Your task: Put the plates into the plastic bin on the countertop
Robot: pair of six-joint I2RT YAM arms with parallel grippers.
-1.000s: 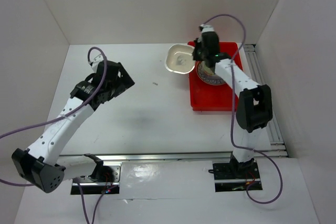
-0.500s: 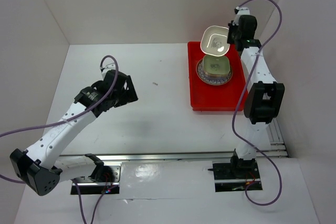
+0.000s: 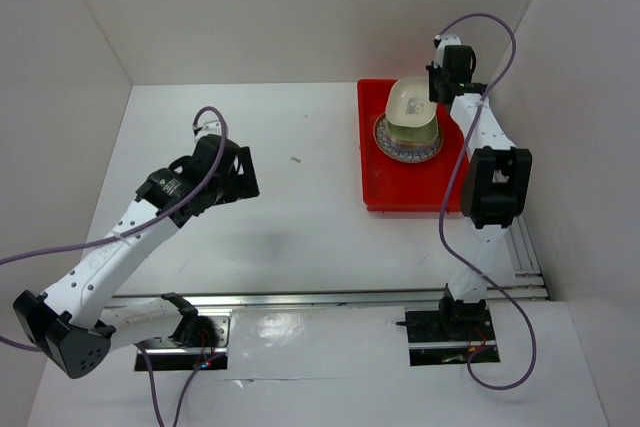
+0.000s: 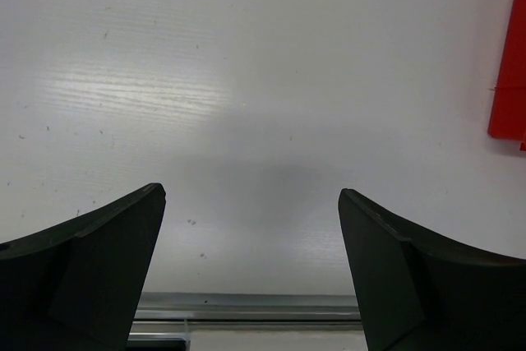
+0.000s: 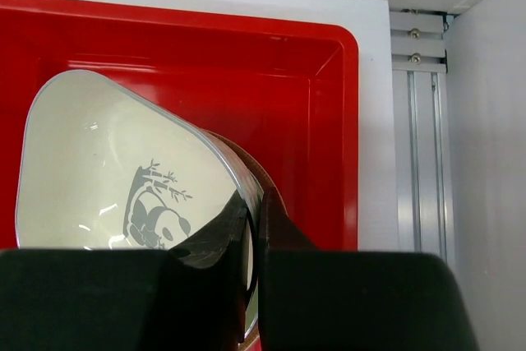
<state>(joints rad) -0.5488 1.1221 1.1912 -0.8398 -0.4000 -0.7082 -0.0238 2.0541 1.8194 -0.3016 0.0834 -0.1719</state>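
The red bin (image 3: 400, 187) stands at the back right of the white countertop (image 3: 280, 207). In it lies the round brown-rimmed plate (image 3: 383, 143) with a small green dish stacked on it. My right gripper (image 3: 432, 99) is shut on the rim of a cream dish (image 3: 410, 102) with a panda print and holds it tilted over that stack. The right wrist view shows the cream dish (image 5: 107, 170) pinched between the fingers (image 5: 283, 228) above the bin (image 5: 296, 80). My left gripper (image 3: 238, 169) is open and empty over the countertop (image 4: 263, 80) at mid-left.
White walls close in the countertop on three sides. A metal rail (image 3: 500, 147) runs along the right edge beside the bin. A small dark speck (image 3: 297, 159) lies near the middle. The bin's corner (image 4: 511, 80) shows at the right of the left wrist view.
My right gripper carried the cream dish from the bin's left edge to over the stacked plates and lowered it. My left arm shifted slightly.
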